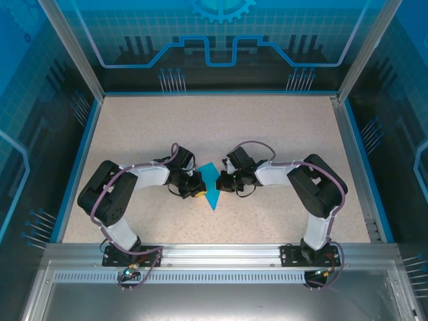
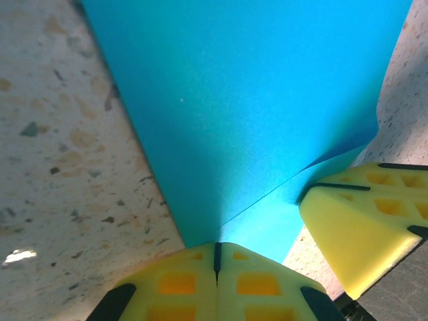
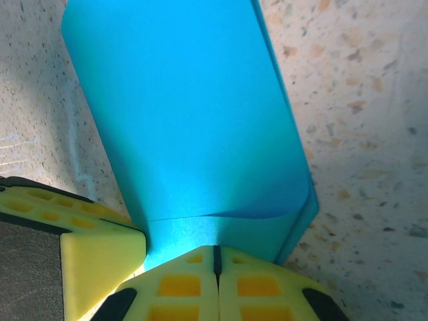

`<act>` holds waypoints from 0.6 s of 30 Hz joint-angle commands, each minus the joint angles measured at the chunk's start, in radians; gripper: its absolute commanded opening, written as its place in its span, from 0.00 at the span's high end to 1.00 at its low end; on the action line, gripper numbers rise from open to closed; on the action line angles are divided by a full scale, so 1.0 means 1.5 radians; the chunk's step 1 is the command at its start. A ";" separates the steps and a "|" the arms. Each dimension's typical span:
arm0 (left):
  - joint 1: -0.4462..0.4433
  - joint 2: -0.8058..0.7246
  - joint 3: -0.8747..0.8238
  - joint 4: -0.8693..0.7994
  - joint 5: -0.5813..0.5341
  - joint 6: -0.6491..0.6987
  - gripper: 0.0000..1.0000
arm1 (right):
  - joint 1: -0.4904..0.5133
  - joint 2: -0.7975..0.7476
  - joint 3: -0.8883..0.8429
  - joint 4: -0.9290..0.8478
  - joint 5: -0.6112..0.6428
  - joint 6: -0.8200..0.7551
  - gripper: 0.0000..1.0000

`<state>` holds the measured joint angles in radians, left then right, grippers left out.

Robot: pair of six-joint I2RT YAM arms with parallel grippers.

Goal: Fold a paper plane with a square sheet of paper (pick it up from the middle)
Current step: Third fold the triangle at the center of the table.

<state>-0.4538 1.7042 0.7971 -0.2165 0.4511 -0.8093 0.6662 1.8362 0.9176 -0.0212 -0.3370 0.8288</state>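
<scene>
Top external view: both arms reach in to the middle of the table (image 1: 134, 134), tips nearly meeting over the paper.
Left gripper (image 1: 196, 185): yellow fingers pressed together, pinching the sheet's 9 o'clock edge.
Sheet of paper (image 1: 212, 190): teal, mid-table between the two tips, already narrowed to a wedge with its point at 6 o'clock.
Right gripper (image 1: 225, 182): fingers likewise closed, nipping the 3 o'clock edge.
Step in hand: by my reading, mid-fold, with both sides clamped to set a crease; far from a finished dart.
Next move: likely both sides let go almost together, then a flap is pressed flat without tearing or skewing.
Left wrist view: shows a crease line running into its own finger seam, not legible from above.
Right wrist view: shows a flap bowed up and curled at 3 o'clock, not yet flat.
</scene>
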 commanded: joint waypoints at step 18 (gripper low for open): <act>-0.001 0.033 0.001 -0.059 -0.072 0.015 0.98 | -0.066 -0.018 0.038 -0.069 0.081 -0.013 0.95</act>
<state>-0.4545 1.7088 0.8074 -0.2268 0.4488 -0.8089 0.5945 1.8400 0.9478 -0.0643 -0.2901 0.8181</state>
